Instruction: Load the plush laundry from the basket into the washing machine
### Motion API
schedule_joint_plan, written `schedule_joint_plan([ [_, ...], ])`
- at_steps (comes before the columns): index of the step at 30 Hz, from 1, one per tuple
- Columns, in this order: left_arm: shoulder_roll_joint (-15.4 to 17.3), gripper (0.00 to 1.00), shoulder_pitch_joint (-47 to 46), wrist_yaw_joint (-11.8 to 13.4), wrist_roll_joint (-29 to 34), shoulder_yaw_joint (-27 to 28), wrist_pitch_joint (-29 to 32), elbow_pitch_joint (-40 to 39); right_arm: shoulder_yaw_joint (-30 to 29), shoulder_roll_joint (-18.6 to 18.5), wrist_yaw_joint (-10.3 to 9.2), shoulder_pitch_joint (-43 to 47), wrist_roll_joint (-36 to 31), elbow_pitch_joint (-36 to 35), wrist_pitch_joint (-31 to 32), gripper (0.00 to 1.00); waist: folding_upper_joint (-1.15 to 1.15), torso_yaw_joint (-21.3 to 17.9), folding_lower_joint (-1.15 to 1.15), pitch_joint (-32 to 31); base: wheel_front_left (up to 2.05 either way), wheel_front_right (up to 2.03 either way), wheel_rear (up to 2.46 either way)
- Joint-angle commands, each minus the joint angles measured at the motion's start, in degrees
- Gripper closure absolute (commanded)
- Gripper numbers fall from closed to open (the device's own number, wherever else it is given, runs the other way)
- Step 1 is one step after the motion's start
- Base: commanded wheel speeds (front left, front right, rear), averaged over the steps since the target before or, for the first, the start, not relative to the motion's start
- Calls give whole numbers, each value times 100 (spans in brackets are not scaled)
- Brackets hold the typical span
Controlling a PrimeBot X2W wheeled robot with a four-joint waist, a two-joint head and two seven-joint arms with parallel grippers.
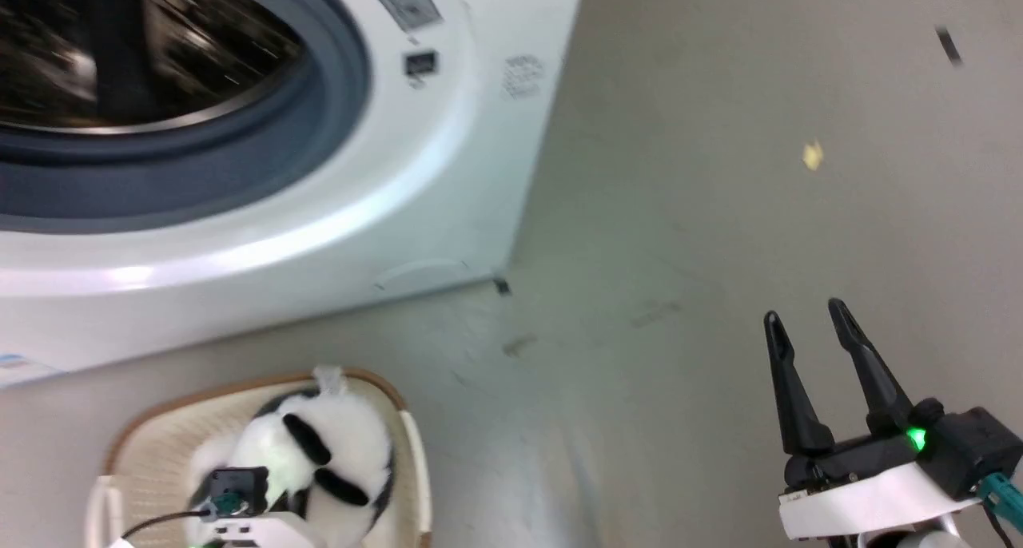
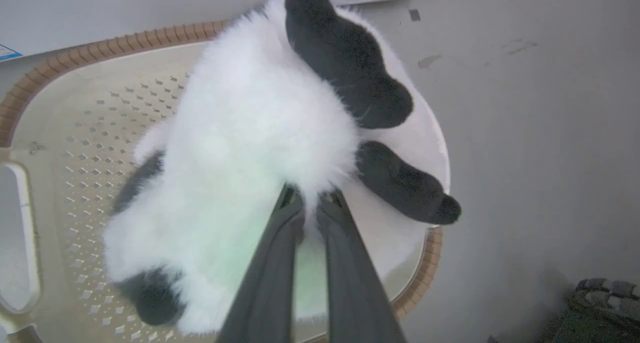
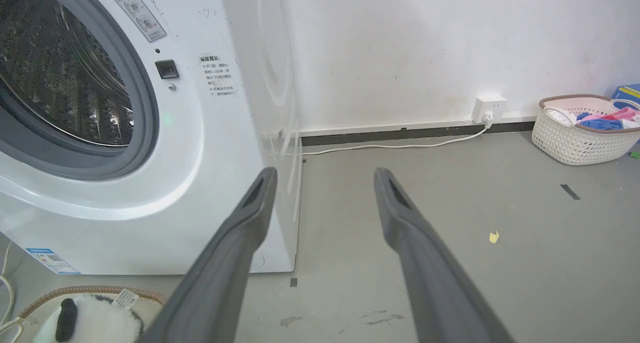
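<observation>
- Where the grey floor [image 1: 719,212] meets the front of the large white front-loading washing machine [image 3: 200,183], a cream plastic basket [image 2: 100,53] with perforated sides and a brown woven-look rim stands just beside the machine's base.
- Contents of the basket: one item, the fluffy white plush laundry [image 2: 250,148], panda-like, with black ears and limbs. It takes up most of the basket, and the tip of one black limb reaches over the rim. A small white label [image 3: 125,298] stands up from it.
- Left gripper [image 2: 311,193]: two long dark fingers drawn nearly together, tips sunk in the white fur with a tuft pinched between them. Whether the plush laundry is raised off the basket bottom cannot be told.
- Drum [image 3: 60,83] of the washing machine: perforated steel, ringed by a grey rubber seal [image 3: 145,108], its mouth uncovered.
- Right gripper [image 1: 804,309]: fingers spread wide apart, holding nothing, above bare floor to the right of the machine and well apart from the basket.
- Second container: a white lattice-sided hamper [image 3: 575,143] with a brown rim, by the white wall [image 3: 400,43], well apart from the machine. It holds pink, blue and white cloth.
- Sundries: a white wall socket [image 3: 489,105], a white cable [image 3: 400,145] running along the skirting towards the machine, and a small yellow scrap [image 3: 494,237] on the floor.
</observation>
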Motion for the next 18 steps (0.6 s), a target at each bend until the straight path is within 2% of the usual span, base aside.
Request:
schedule_joint_plan([
  [1,-29,100,203,31,48,52,-50,-301,-15,6,-5,81,-58,17,-26,0,-1,572,2,-648,0,0,0],
  [2,-53,100,333,43,103,74,-50,-541,-20,6,-5,114,-85,21,-26,0,-1,665,2,-760,0,0,0],
  [3,-98,100,717,86,296,154,-51,-1255,-17,6,-5,208,-150,32,-26,0,-1,892,2,-1023,0,0,0],
  [9,-227,100,1365,169,689,457,-51,-2820,-53,6,-5,359,-199,38,-26,0,-1,1230,2,-1372,0,0,0],
  [10,-267,100,1552,174,867,541,-52,-3372,-67,6,-5,394,-194,38,-26,0,-1,1299,2,-1431,0,0,0],
  [18,-383,100,1760,110,1358,974,-52,-5270,-62,6,-5,314,-150,-43,-26,0,-1,1326,2,-1250,0,0,0],
])
